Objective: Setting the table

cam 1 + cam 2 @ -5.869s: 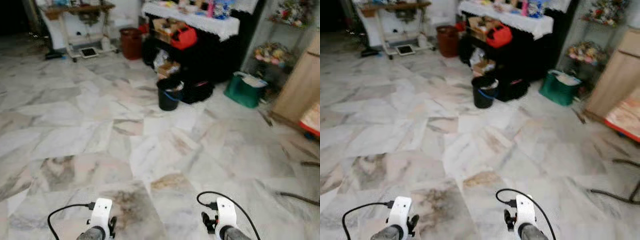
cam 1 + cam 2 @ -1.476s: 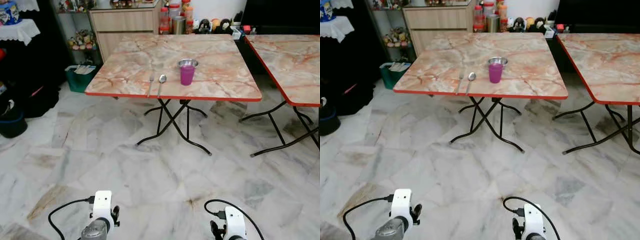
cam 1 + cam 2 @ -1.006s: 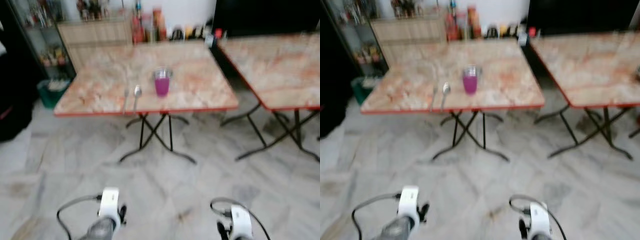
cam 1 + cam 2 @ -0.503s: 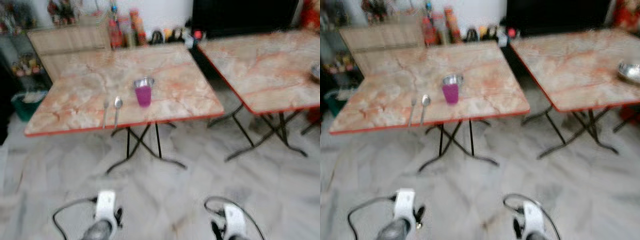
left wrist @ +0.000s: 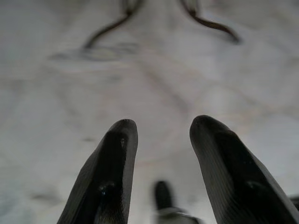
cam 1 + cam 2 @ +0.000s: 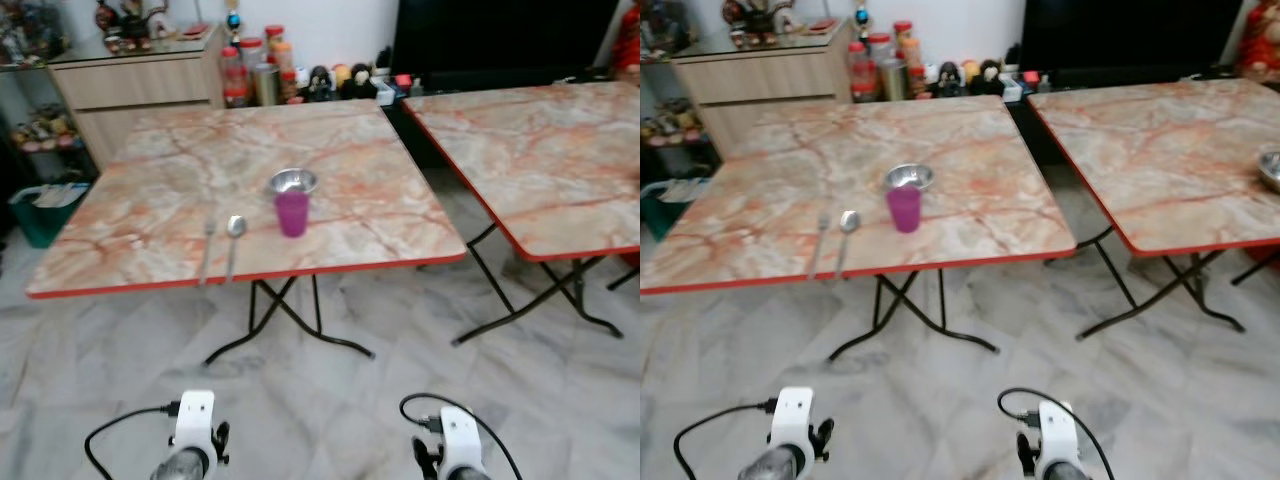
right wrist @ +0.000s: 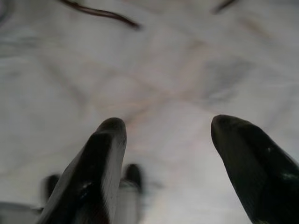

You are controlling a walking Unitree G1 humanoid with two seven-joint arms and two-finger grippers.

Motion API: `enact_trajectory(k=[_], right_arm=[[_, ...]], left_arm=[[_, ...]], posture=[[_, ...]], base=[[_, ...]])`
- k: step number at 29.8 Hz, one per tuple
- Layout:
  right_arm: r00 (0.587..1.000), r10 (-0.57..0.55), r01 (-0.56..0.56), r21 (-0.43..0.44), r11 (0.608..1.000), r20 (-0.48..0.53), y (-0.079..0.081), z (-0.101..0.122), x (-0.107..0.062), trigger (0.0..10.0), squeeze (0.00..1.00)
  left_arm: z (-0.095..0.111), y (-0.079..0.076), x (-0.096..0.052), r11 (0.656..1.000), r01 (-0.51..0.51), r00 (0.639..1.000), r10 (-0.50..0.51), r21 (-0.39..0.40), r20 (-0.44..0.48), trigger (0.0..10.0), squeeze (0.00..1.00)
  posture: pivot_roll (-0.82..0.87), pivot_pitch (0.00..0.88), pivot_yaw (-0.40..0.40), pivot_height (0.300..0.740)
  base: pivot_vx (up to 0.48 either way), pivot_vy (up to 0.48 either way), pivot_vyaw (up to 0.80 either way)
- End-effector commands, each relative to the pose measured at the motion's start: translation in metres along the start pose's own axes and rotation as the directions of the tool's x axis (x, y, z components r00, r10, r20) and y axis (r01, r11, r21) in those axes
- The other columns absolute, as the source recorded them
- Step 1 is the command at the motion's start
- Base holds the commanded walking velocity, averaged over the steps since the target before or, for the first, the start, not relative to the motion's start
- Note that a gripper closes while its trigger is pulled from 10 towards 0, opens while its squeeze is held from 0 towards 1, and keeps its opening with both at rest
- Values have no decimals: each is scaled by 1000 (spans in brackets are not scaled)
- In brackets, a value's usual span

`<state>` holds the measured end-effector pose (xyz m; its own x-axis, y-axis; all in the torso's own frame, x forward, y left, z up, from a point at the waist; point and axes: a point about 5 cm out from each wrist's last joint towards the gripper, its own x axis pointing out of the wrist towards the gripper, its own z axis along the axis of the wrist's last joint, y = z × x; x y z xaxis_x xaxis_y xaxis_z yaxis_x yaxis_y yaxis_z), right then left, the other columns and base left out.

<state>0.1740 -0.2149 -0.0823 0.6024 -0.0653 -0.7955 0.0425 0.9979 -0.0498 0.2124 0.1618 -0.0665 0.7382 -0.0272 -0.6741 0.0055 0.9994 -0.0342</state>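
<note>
Metal bowl (image 6: 1271,168) on the right-hand table (image 6: 1160,150), cut off by frame edge

A marble-topped folding table (image 6: 150,215) with a red edge fills the upper left and centre. On it, near the front edge, lie a fork (image 6: 206,250) and a spoon (image 6: 233,240) side by side, with a purple cup (image 6: 292,201) just right of them. A second table (image 6: 1160,150) at upper right carries a metal bowl (image 6: 1270,168) at the frame's right edge.
</note>
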Motion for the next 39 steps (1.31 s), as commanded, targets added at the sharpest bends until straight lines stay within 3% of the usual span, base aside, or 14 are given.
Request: enact_trajectory(k=[1, 7, 16, 21, 26, 29, 31, 32, 34, 36, 39], right_arm=[[999, 6, -6, 7, 1000, 39, 4, 12, 3, 10000, 0], [999, -12, 11, 16, 1000, 33, 1, 13, 3, 10000, 0], [999, 28, -28, 21, 999, 20, 19, 4, 2, 10000, 0], [1000, 22, -22, 14, 1000, -2, 14, -2, 1, 10000, 0], [1000, 6, -6, 23, 1000, -2, 9, 0, 1, 10000, 0], [1000, 3, -3, 24, 1000, 1, 9, 2, 2, 10000, 0], [1000, 4, -4, 27, 1000, 8, 9, 6, 3, 10000, 0], [1000, 4, -4, 27, 1000, 8, 9, 6, 3, 10000, 0], [1000, 9, -9, 20, 1000, 8, 11, 6, 3, 10000, 0], [1000, 17, -17, 13, 1000, 8, 13, 7, 3, 10000, 0], [1000, 29, -29, -1, 1000, 5, 15, 7, 3, 10000, 0]], left_arm=[[-2, 16, -2, 999, -41, 999, 41, 2, 0, 10000, 0], [4, 15, -1, 999, -12, 1000, 12, 42, 8, 10000, 0], [1, 25, -2, 996, -41, 999, 42, 73, -10, 10000, 0], [-2, 24, -3, 998, -68, 998, 68, 20, -14, 10000, 0], [-5, 36, -6, 980, -164, 986, 164, -113, -10, 10000, 0], [-2, 51, -9, 944, -249, 966, 257, -215, 11, 10000, 0], [5, 73, -14, 894, -337, 929, 366, -294, 48, 10000, 0], [5, 73, -14, 894, -337, 929, 366, -294, 48, 10000, 0], [12, 87, -17, 858, -388, 897, 436, -336, 77, 10000, 0], [23, 106, -23, 797, -480, 828, 550, -367, 112, 10000, 0], [45, 132, -32, 692, -540, 721, 674, -479, 161, 10000, 0]], posture=[[-35, 0, -13, 740], [-50, 0, 8, 740], [-95, 0, 0, 740], [-76, 0, -21, 740], [-66, 0, -21, 740], [-60, 0, -27, 740], [-53, 0, -31, 740], [-53, 0, -31, 740], [-47, 0, -35, 740], [-38, 0, -41, 740], [-23, 0, -49, 740]], base=[[398, 0, 0], [393, 0, 0], [265, 0, 0], [0, 0, 0], [0, 0, 0], [0, 0, 0], [0, 0, 0], [0, 0, 0], [0, 0, 0], [0, 0, 0], [0, 0, 0]])
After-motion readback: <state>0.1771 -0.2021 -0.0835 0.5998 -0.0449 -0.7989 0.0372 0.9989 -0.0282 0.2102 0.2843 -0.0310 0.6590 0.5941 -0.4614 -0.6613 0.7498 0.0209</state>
